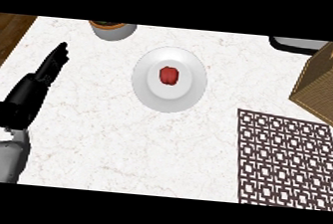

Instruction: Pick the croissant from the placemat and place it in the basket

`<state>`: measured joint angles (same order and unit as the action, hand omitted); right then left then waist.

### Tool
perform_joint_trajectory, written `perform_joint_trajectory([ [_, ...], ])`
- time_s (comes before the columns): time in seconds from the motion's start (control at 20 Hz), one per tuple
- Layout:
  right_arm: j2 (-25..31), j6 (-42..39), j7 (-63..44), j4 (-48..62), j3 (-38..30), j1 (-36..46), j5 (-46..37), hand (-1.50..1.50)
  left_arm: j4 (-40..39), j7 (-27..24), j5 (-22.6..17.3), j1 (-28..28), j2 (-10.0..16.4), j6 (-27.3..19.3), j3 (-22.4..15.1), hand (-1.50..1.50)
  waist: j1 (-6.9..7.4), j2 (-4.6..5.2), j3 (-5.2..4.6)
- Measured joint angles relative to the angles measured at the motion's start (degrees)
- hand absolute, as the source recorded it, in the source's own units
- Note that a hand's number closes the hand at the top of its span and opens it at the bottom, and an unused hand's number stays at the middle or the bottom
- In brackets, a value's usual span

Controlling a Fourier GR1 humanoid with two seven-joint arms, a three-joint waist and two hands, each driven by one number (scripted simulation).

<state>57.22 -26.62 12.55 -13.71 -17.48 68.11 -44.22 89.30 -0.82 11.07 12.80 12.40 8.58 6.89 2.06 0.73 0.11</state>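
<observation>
A brown patterned placemat lies at the lower right of the white marble counter, and nothing lies on it. No croissant shows anywhere in the view. A woven wicker basket stands at the right edge, partly cut off. My left hand rests at the left with its fingers straight, pointing up the counter, holding nothing. My right hand is out of view.
A white plate with a small red pepper on it sits in the upper middle. A grey pot stands at the top edge. A dark object shows at the top right. Wooden floor lies beyond the counter's left edge.
</observation>
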Motion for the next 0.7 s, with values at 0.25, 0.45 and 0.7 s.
perform_joint_trajectory([
  [0.25,0.89,5.45,-4.29,2.78,-8.69,1.57,7.43,-1.5,-0.83,-0.02,-0.19,1.01,0.57,0.07,0.72,0.0,-0.14,0.1,0.01],
  [0.45,3.61,10.94,-7.32,4.27,-14.49,1.06,12.2,-1.5,-0.37,0.68,-0.01,1.42,0.44,-0.01,0.42,0.0,-0.06,0.24,0.08],
  [0.7,8.57,15.25,-7.93,5.79,-20.23,-2.66,16.97,-1.5,0.32,-0.3,-0.07,0.04,0.38,0.04,0.45,0.0,0.02,0.42,0.17],
])
